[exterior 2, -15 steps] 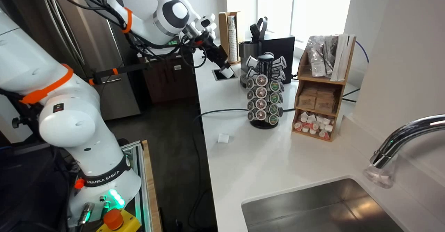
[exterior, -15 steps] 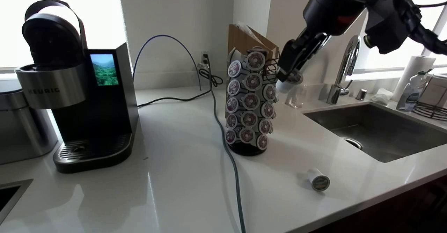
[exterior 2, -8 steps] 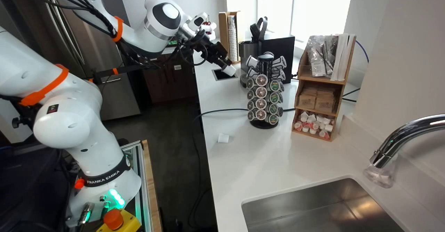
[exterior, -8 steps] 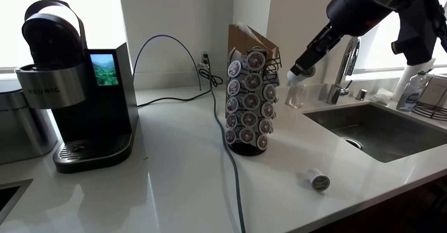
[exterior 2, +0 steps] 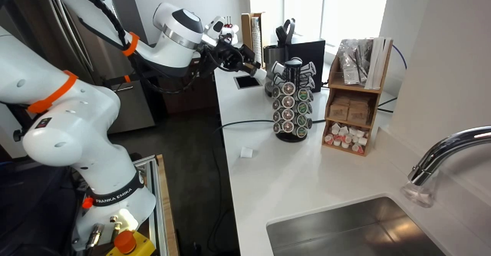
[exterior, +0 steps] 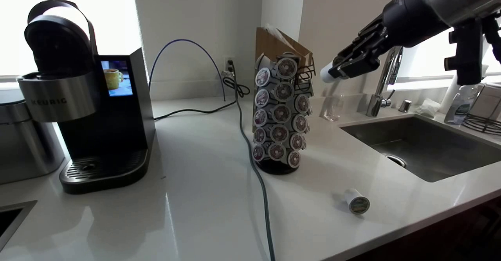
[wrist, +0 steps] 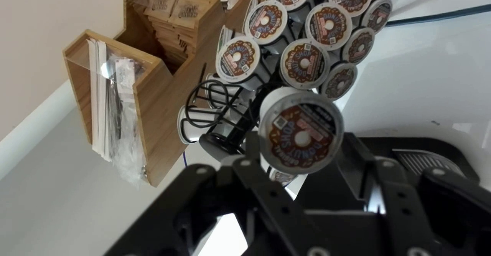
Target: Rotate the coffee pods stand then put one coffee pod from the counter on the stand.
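Tall black wire stand [exterior: 276, 169]: upright on white counter [exterior: 203, 202].
Black gripper [wrist: 303, 146]: clasps white, brown-lidded, cup-shaped coffee pod [wrist: 301, 127] nearby.

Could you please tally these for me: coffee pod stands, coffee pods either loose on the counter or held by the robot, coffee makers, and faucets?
Coffee pods stand: 1
Held pod plus lying pod on the counter: 2
Coffee maker: 1
Faucet: 1
Total: 5
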`<action>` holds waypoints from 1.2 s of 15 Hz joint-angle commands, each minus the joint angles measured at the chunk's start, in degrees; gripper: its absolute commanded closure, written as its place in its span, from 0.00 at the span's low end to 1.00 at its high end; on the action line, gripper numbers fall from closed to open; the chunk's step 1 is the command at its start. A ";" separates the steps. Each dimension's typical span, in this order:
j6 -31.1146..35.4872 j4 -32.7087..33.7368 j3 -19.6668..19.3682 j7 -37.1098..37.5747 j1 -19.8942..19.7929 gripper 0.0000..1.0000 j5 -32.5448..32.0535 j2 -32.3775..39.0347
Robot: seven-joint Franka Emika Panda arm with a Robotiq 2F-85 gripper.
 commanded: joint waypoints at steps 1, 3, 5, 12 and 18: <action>0.97 0.00 0.13 0.26 -0.96 0.46 -0.78 0.00; 1.24 0.02 0.36 0.33 -1.38 0.46 -1.05 0.00; 2.63 0.89 1.08 1.25 -2.81 0.71 -2.17 1.40; 6.49 4.32 4.35 3.58 -9.54 0.71 -6.48 1.66; 11.79 5.74 9.16 2.27 -15.23 0.71 -6.50 3.16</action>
